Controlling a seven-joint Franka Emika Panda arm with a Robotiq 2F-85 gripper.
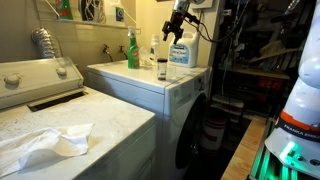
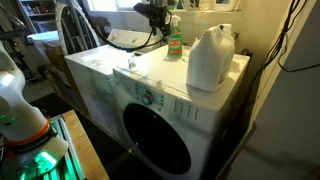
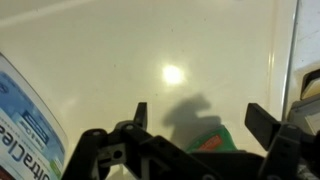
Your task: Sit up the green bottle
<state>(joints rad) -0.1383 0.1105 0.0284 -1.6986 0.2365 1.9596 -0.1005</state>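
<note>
The green bottle stands upright on the white machine top near the back wall. In an exterior view it shows a red label. In the wrist view its green body with the red label peeks out at the bottom edge, partly hidden by the gripper body. My gripper hangs above the machine top, also seen in an exterior view. Its fingers are spread apart with nothing between them.
A big white jug with a blue label stands on the machine top; its label shows at the left of the wrist view. A slim clear bottle and a small dark bottle stand beside it. A white cloth lies on the nearer machine.
</note>
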